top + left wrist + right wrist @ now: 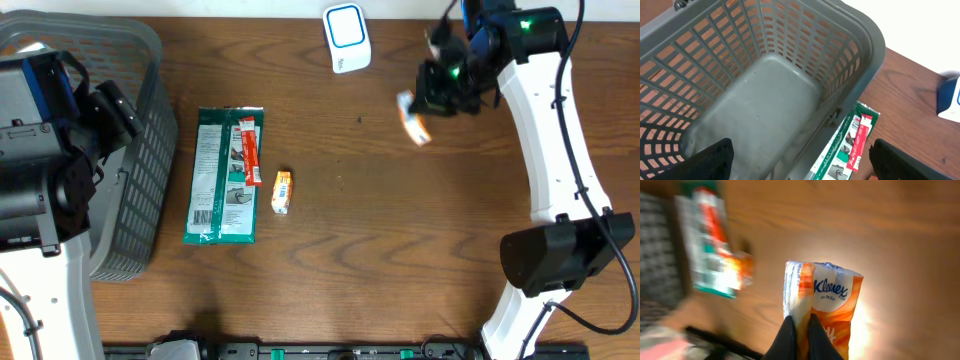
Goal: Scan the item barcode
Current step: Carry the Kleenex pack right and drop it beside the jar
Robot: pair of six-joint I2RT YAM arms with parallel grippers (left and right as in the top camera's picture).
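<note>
Near scanner, right gripper pinches tissue pack; over basket, left gripper gapes, empty.

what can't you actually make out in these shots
Barcode on the tissue pack: none shows in the right wrist view, only the logo side; overhead the pack is too small.
Green packet: print blurred in the right wrist view, cut off by the bottom edge in the left wrist view.
Scanner: cut off by the right edge in the left wrist view.
</note>
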